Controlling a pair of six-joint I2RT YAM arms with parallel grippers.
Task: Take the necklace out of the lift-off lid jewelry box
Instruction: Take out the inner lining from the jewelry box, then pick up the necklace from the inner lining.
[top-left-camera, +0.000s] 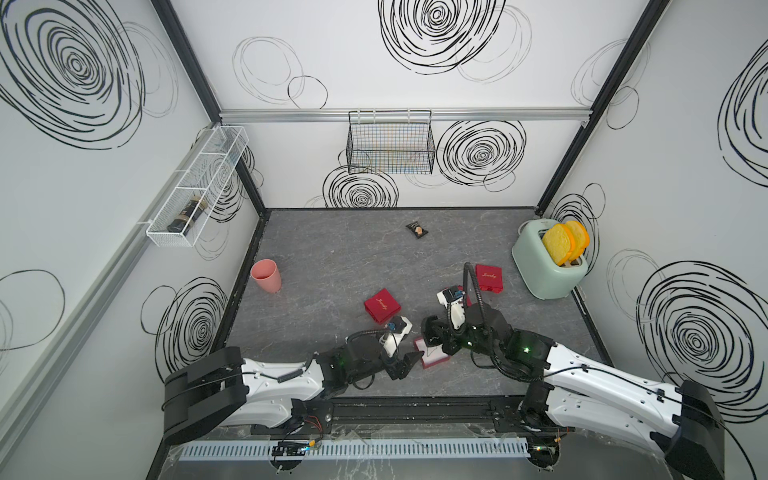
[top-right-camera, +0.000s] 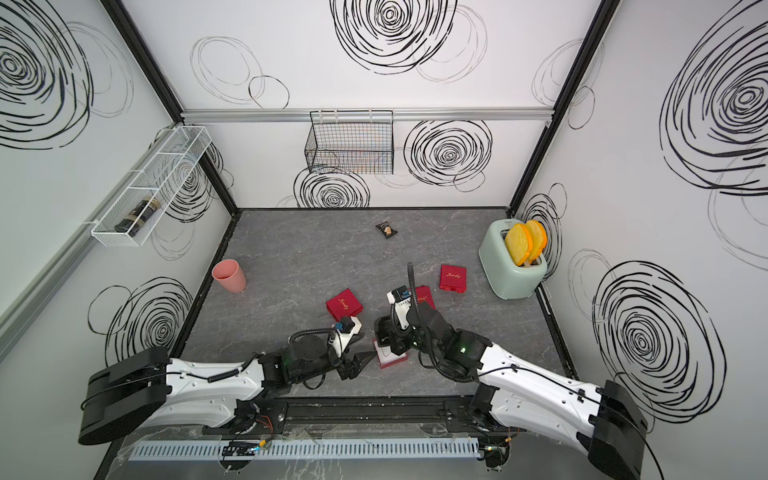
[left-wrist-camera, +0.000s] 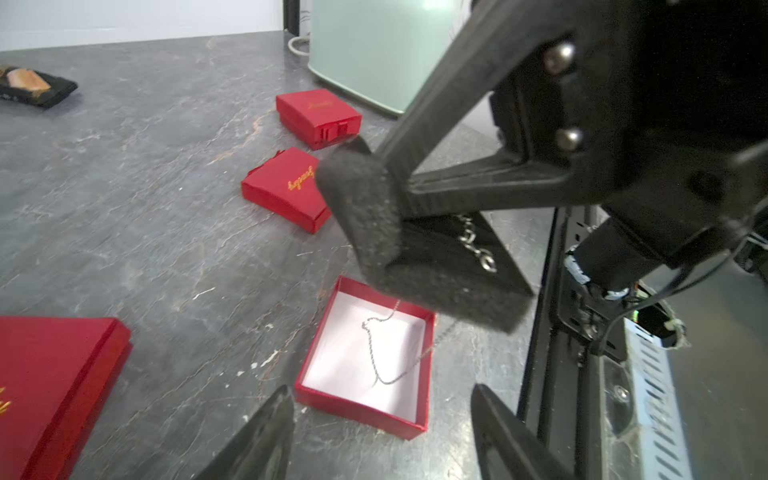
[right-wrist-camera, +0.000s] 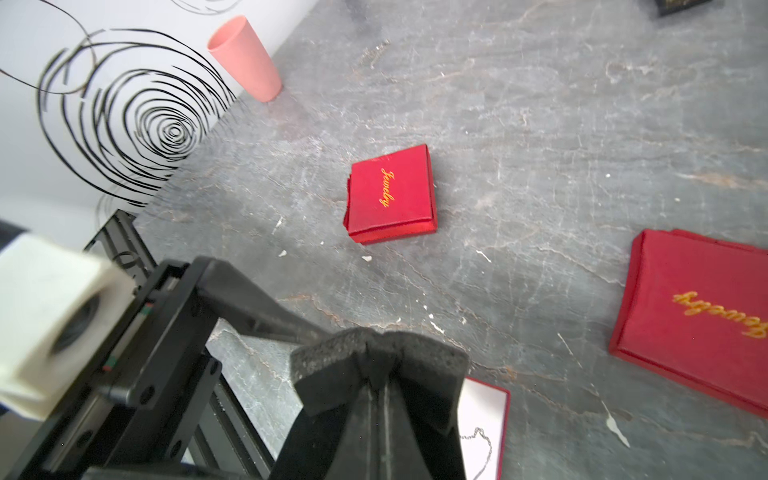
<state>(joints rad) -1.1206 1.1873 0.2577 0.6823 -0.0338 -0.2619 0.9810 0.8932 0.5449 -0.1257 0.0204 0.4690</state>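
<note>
The open red jewelry box (left-wrist-camera: 361, 411) with white lining sits on the grey table near the front edge, seen in both top views (top-left-camera: 432, 365) (top-right-camera: 390, 365). The thin silvery necklace (left-wrist-camera: 370, 353) hangs from my right gripper (right-wrist-camera: 378, 353) into the box, and its lower loop still lies on the lining (right-wrist-camera: 489, 444). That gripper (top-left-camera: 436, 345) is shut on the chain just above the box. My left gripper (left-wrist-camera: 382, 388) stands open right beside the box (top-left-camera: 415, 357), nothing between its fingers (left-wrist-camera: 270, 428). I cannot tell which red piece is the lid.
Three other red boxes with gold lettering lie nearby (top-left-camera: 381, 305) (top-left-camera: 488, 277) (left-wrist-camera: 286, 187). A mint toaster (top-left-camera: 548, 270) holding yellow toast stands at the right, a pink cup (top-left-camera: 266, 276) at the left, a dark snack packet (top-left-camera: 417, 230) at the back.
</note>
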